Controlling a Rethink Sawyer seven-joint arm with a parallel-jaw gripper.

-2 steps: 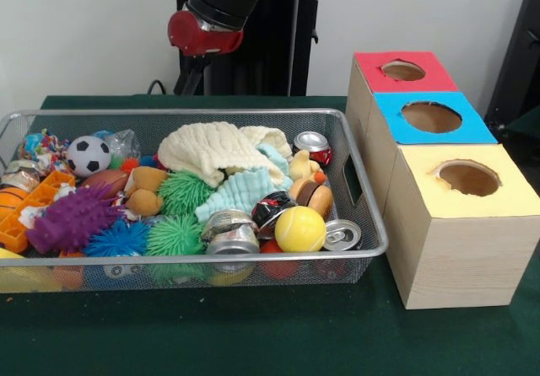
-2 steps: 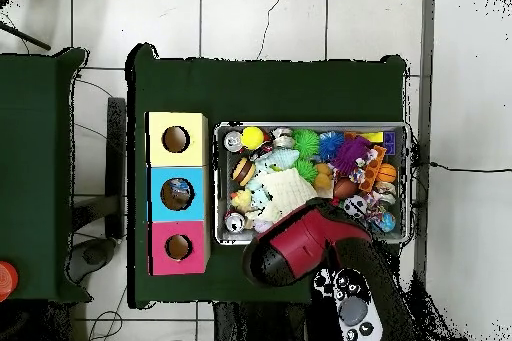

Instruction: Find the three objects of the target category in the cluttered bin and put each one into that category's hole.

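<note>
Three holed boxes [image 1: 439, 182] stand just beside the crammed bin [image 1: 359, 199].

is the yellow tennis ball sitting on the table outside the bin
No, the yellow tennis ball lies inside the wire mesh bin, near its front right corner beside a crushed can.

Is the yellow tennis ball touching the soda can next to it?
Touching. In the front view the yellow tennis ball rests against the soda can lying on its side; no gap shows between them.
</note>
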